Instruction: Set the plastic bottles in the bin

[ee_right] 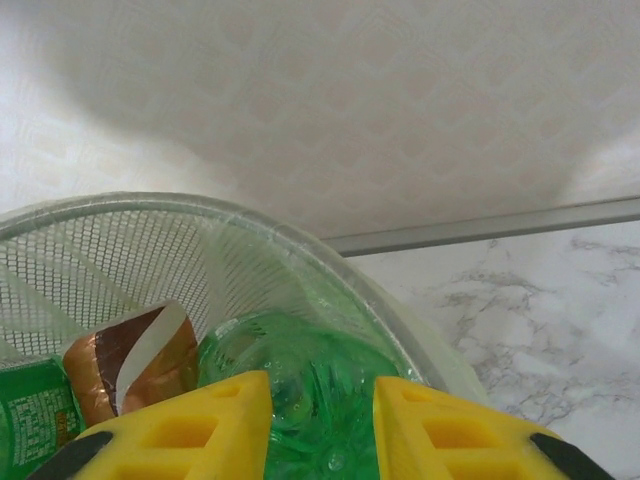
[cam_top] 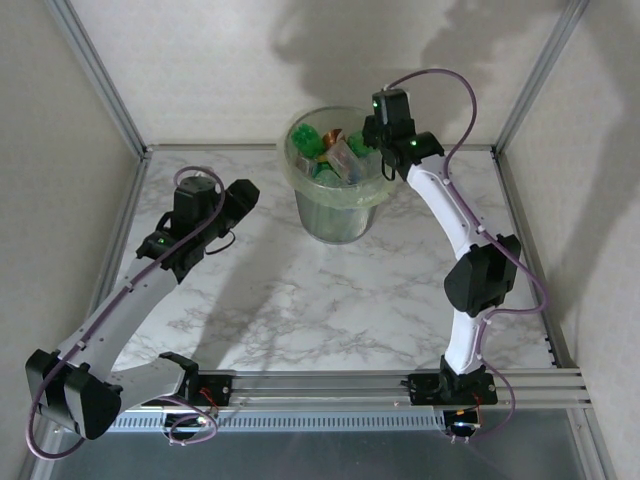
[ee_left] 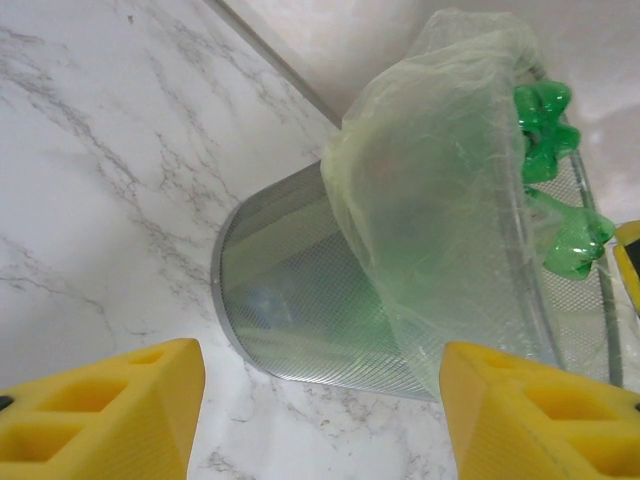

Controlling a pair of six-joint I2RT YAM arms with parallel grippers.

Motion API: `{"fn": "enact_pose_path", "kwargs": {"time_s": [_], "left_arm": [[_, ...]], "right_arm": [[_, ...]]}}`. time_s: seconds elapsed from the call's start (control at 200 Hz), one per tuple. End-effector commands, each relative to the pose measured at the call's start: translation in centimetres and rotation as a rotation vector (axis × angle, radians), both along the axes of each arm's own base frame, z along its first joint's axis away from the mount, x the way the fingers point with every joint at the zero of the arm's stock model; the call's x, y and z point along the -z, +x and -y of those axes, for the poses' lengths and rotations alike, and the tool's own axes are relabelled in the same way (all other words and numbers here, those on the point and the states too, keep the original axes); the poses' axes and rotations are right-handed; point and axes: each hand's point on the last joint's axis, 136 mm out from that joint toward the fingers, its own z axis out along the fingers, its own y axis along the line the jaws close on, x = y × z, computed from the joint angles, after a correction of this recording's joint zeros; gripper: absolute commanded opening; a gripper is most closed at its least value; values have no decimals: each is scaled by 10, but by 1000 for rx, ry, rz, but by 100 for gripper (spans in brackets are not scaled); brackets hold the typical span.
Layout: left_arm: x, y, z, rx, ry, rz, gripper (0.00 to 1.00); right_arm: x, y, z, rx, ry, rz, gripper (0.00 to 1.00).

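Right wrist: right pincer [ee_right: 322,405] clamped on green bottle [ee_right: 300,355] above bin [ee_right: 150,205]; left pincer [ee_left: 320,400] agape, empty.

Bottles [cam_top: 335,155] lie in the bin [cam_top: 335,215] at the back of the table [cam_top: 300,310], 1 bottle [ee_right: 300,370] in the right gripper [ee_right: 320,390].

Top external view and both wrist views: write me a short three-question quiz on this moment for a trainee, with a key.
1. True or false: the left gripper has its jaws closed on a bottle.
2. Where is the right gripper? A. over the open top of the bin; B. down at the foot of the bin; C. pulled back above its own arm's base.
3. What colour is the bottle between the right gripper's jaws?
Key: 1 false, its jaws stand open and empty, facing the bin. 2 A. 3 green.
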Motion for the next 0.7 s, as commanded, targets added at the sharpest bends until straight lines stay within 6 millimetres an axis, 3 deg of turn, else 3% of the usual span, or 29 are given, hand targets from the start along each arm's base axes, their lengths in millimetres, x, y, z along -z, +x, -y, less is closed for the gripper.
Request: {"fn": "enact_pose_path", "kwargs": {"time_s": [0.0, 0.195, 0.31, 0.446, 0.526, 0.601, 0.691], "left_arm": [[-1, -1, -4, -12, -6, 13, 64], [-17, 3, -1, -4, -15, 44, 65], [-36, 5, -10, -33, 30, 98, 68], [-62, 5, -38, -141, 118, 218, 83], [-64, 3, -65, -268, 204, 273, 95], [-62, 0, -91, -385, 301, 319, 100], [-38, -2, -113, -492, 414, 330, 100]], "right_arm": [[-3, -20, 4, -4, -3, -28, 35], [-98, -55, 22, 12, 49, 132, 52], [-124, -80, 48, 83, 47, 191, 63], [-106, -114, 93, 247, 27, 227, 85], [-90, -142, 114, 295, 27, 253, 98], [-69, -167, 129, 319, 75, 284, 99], [-26, -198, 143, 327, 143, 331, 94]]}}
